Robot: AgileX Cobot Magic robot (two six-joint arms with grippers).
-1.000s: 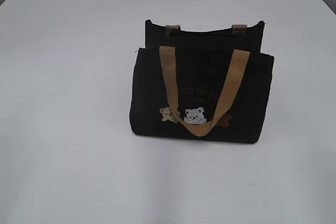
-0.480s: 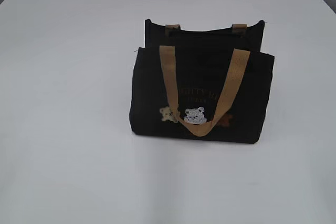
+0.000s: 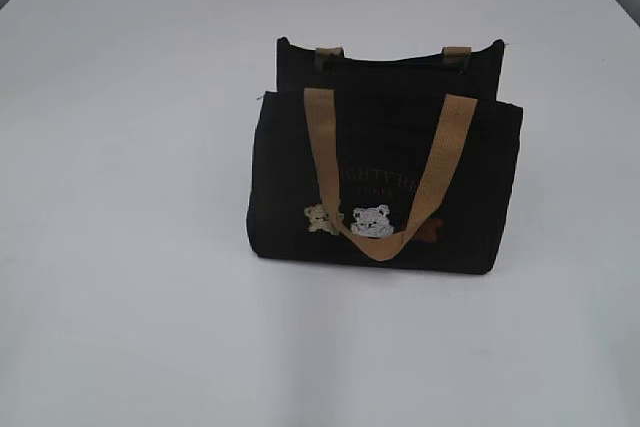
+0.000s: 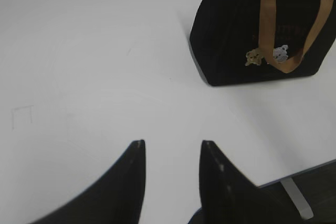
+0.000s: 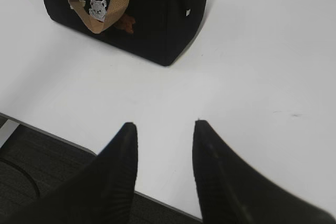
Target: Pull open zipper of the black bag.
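Observation:
The black bag (image 3: 385,182) stands upright in the middle of the white table, its tan handle (image 3: 385,237) hanging down over the bear patches on its front. Along its top edge the zipper (image 3: 395,62) is a dark line; I cannot make out its pull. In the left wrist view the black bag (image 4: 236,35) is at the upper right, far from my left gripper (image 4: 171,142), which is open and empty over bare table. The right wrist view has the black bag (image 5: 152,14) at the top left, with my right gripper (image 5: 164,124) open, empty and well short of it.
The white table (image 3: 120,247) spreads on all sides of the bag. Its near edge (image 5: 47,132) shows in the right wrist view with dark floor (image 5: 37,166) below, and the same edge (image 4: 304,169) cuts the left wrist view's lower right corner.

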